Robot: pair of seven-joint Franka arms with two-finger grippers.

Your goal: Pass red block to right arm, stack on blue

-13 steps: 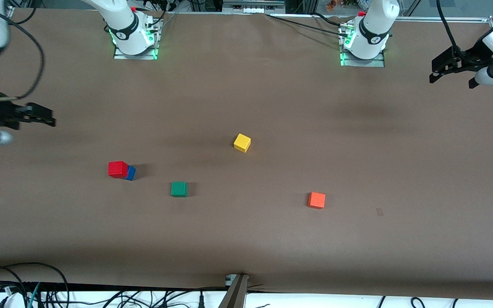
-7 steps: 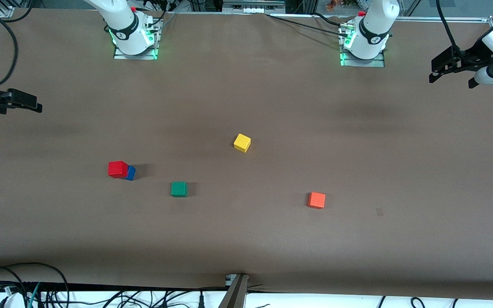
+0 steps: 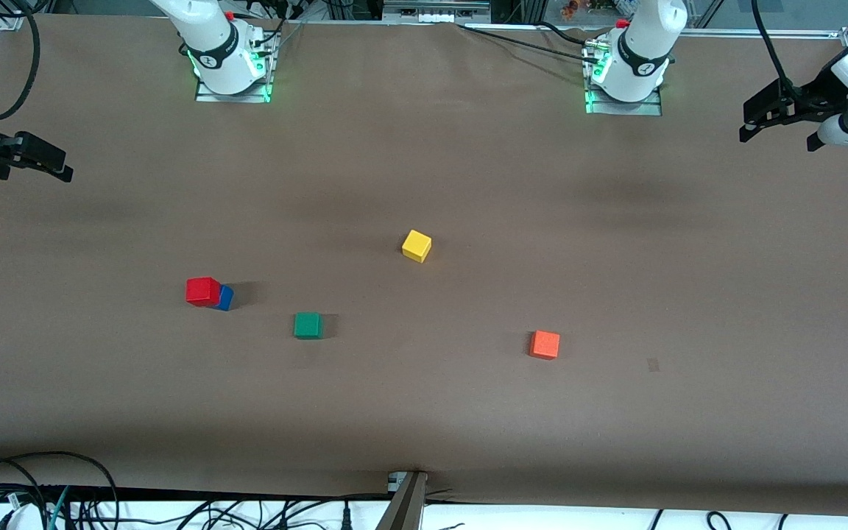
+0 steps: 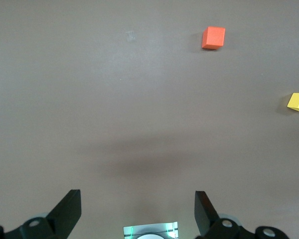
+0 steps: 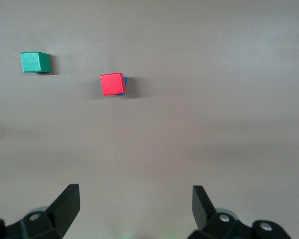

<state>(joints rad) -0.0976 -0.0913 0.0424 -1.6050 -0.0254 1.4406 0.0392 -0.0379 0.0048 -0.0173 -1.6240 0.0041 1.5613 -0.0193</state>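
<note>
The red block (image 3: 202, 291) sits on top of the blue block (image 3: 226, 298), slightly offset, toward the right arm's end of the table. The right wrist view shows the red block (image 5: 112, 84) with a sliver of the blue block (image 5: 125, 85) under it. My right gripper (image 3: 63, 168) is open and empty over the table's edge at the right arm's end, well away from the stack; its jaws also show wide apart in the right wrist view (image 5: 135, 204). My left gripper (image 3: 777, 140) is open and empty, waiting over the left arm's end of the table, and it also shows in the left wrist view (image 4: 138, 209).
A green cube (image 3: 308, 324) lies beside the stack, a little nearer the front camera. A yellow cube (image 3: 417, 245) is mid-table. An orange cube (image 3: 545, 344) lies toward the left arm's end. Cables run along the table's front edge.
My right gripper has drawn back from the stack toward the right arm's end of the table. The blocks and the left arm have not moved.
</note>
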